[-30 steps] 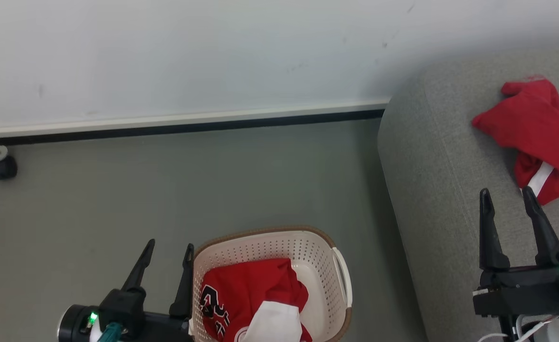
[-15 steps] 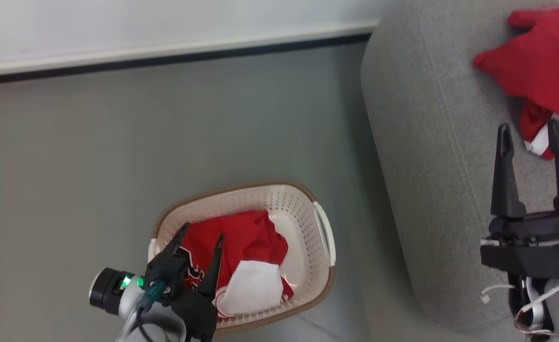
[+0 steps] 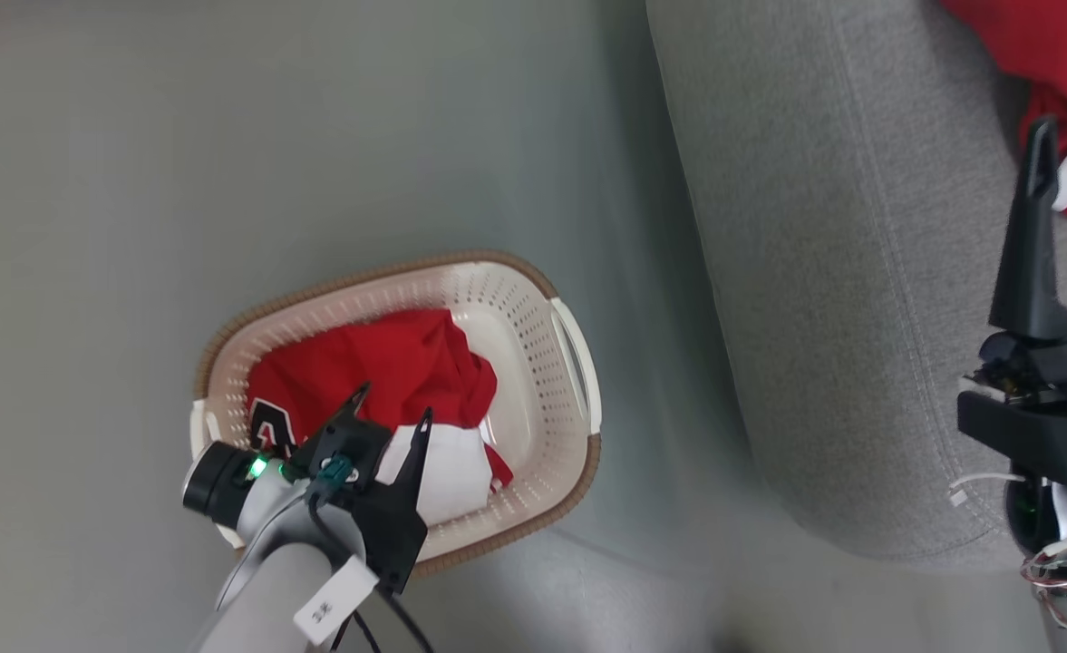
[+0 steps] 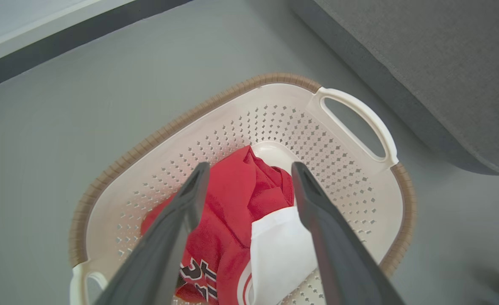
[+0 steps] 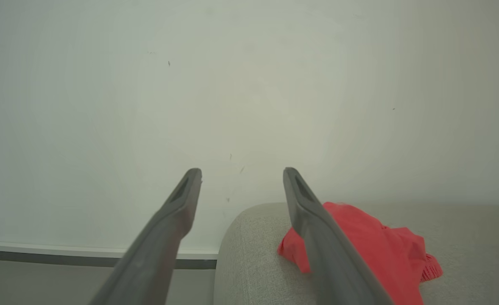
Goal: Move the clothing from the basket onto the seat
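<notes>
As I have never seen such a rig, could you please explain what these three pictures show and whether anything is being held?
This is a wheeled robot with two arms, each ending in a two-fingered gripper. One picture looks down from its head; the other two look along each gripper's fingers. On the floor stands a basket holding a red garment with a white panel. The left gripper hovers open above it, holding nothing. The right gripper, also open and empty, hangs over the grey sofa, where a second red garment lies.
</notes>
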Tool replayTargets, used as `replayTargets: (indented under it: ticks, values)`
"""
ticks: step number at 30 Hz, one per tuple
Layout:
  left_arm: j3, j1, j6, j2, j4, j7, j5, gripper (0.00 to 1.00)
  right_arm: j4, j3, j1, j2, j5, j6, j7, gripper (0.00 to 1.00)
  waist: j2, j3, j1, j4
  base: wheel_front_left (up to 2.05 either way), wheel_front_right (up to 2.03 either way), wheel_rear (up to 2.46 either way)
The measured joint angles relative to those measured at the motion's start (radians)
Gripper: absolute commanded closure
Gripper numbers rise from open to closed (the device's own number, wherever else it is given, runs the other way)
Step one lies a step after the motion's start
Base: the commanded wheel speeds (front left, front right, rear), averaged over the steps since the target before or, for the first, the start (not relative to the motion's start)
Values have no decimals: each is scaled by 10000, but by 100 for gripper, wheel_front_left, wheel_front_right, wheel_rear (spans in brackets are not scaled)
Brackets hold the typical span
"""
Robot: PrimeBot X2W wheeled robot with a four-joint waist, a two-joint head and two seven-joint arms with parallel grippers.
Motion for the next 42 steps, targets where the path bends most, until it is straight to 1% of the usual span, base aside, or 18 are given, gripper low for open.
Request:
replayTargets:
  ticks: [2,3,7,11,18,21,27,31,32,33,34,35,38,42]
  values:
    - [-46,-137,-10,-31,109,50,12,0,-107,-40,-59,-12,-33,-2,0,0,0,152,0,-41,0,0,0]
    - [-136,-421,-86,-104,351,153,86,0,-320,-104,-179,-23,-73,-2,0,0,0,461,0,-114,0,0,0]
    - [-215,-932,-150,-209,738,286,272,0,-752,-88,-435,-4,-268,-2,0,0,0,1077,0,-225,0,0,0]
    - [-182,-1481,-171,-211,1124,360,276,0,-1216,17,-758,71,-372,-4,-2,0,0,1697,0,-299,0,0,0]
    - [-63,-2382,-169,-178,1630,516,307,0,-1914,-100,-1095,84,-441,-6,-10,0,0,2765,-1,-371,0,0,0]
    - [-44,-2767,-169,-128,1850,516,353,0,-2042,-125,-1283,115,-516,-67,-12,0,-1,3217,0,-392,0,0,0]
    - [40,-3251,-140,-79,2389,514,391,0,-2117,-107,-1558,217,-594,-73,-12,0,0,3964,0,-436,0,0,0]
    - [134,-3573,19,-63,2677,453,412,0,-2084,-92,-1705,280,-617,-73,-12,0,0,4293,-1,-479,0,0,0]
    - [157,-3645,23,-63,2734,422,412,15,-2063,-67,-1745,307,-617,-73,-10,0,0,4350,-1,-490,0,0,0]
    - [178,-3714,25,-65,2790,401,412,50,-2057,-33,-1798,334,-621,-73,-10,0,0,4398,-1,-504,0,0,0]
    - [186,-3772,27,-69,2851,387,412,69,-2056,-13,-1842,355,-648,-73,-10,0,0,4433,-1,-518,0,0,0]
    - [188,-3803,50,-71,2926,326,410,100,-2052,6,-1857,364,-667,-73,-10,0,0,4459,-2,-534,0,0,0]
    - [190,-3874,94,-92,3093,186,408,100,-1944,40,-1886,389,-675,-73,-12,0,0,4492,-1,-565,0,0,0]
    - [192,-3941,56,-280,3191,-198,349,100,-1708,65,-2012,387,-771,-71,-12,0,-1,4412,-2,-537,0,0,0]
